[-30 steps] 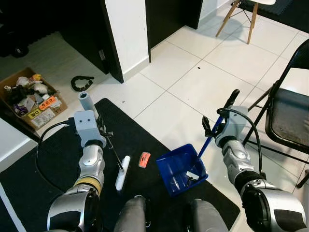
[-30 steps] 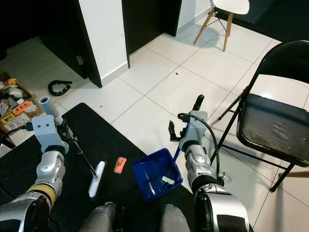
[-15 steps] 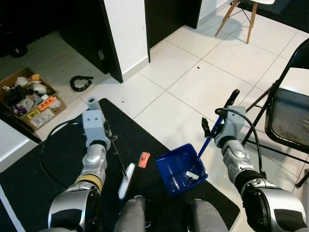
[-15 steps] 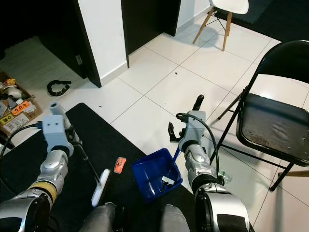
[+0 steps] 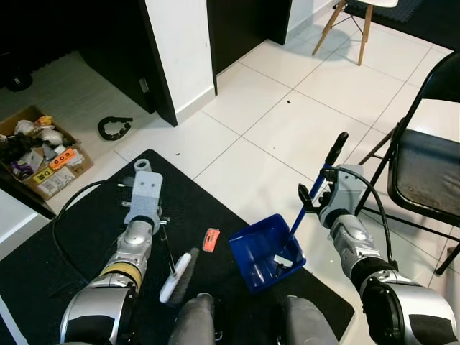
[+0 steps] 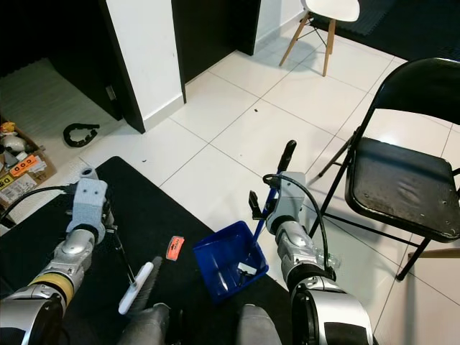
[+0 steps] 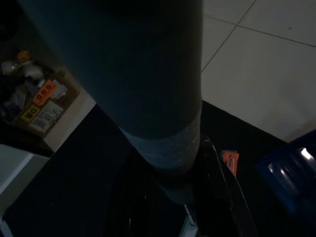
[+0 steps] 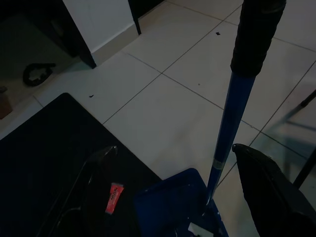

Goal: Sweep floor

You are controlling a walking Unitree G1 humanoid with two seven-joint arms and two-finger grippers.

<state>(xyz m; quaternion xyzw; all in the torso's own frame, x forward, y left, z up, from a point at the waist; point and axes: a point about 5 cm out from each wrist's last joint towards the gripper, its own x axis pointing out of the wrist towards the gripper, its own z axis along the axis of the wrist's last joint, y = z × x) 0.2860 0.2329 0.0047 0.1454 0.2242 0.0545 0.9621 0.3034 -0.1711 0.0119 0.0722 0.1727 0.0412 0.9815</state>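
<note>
On the black mat (image 5: 86, 237), the left gripper (image 5: 147, 215) is closed around the broom (image 5: 172, 269), whose grey handle runs between the fingers (image 7: 217, 173) in the left wrist view; its pale head with dark bristles lies on the mat just left of the orange wrapper (image 5: 210, 239). The right gripper (image 5: 320, 198), over the white tiles beside the mat, is open, with the blue dustpan's upright blue handle with the black grip between its fingers but not gripped. The pan sits at the mat's right edge, a pale scrap inside. The broom looks light and stiff, best steered low on the shaft; the wrapper seems flimsy and should slide easily.
</note>
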